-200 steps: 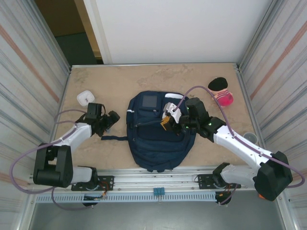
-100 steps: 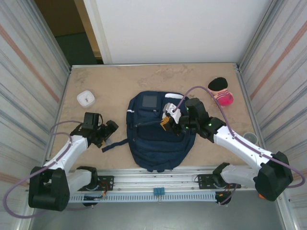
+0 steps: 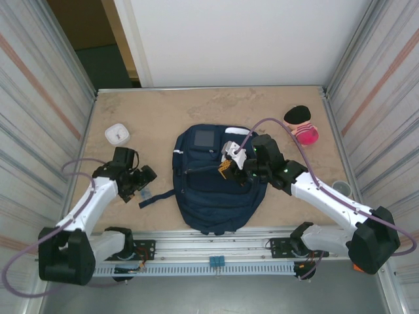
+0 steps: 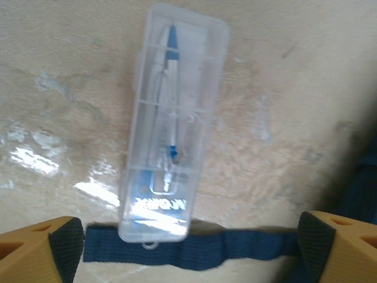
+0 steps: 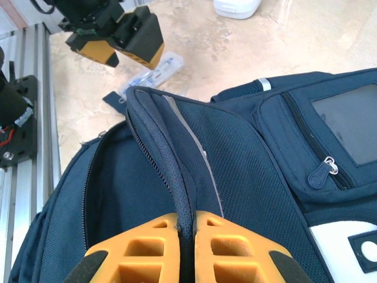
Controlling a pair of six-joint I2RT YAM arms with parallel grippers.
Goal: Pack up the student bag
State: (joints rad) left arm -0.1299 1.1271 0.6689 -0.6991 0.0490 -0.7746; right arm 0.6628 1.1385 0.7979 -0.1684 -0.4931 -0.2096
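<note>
Left pincer (image 4: 188, 244) hung spread wide above the clear pen case (image 4: 171, 118) on the worktop (image 3: 163, 111), beside the student bag (image 3: 209, 203). Right pincer (image 5: 185, 227) clamped the bag's opening edge, lifted. I judged a square descent best, straddling the case and missing the strap (image 4: 235, 250).

Navy student bag (image 3: 211, 201), clear blue-tipped case (image 4: 171, 124), mottled beige table (image 3: 163, 111)

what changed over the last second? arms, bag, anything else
The left gripper, open, drew back from the navy-blue fabric backpack toward the near edge and now hangs over a clear oblong plastic case. The backpack's loose dark strap swung from level to slanted. Unchanged: right gripper shut on the backpack's zipper edge, white square box, pink-and-black soft item.
</note>
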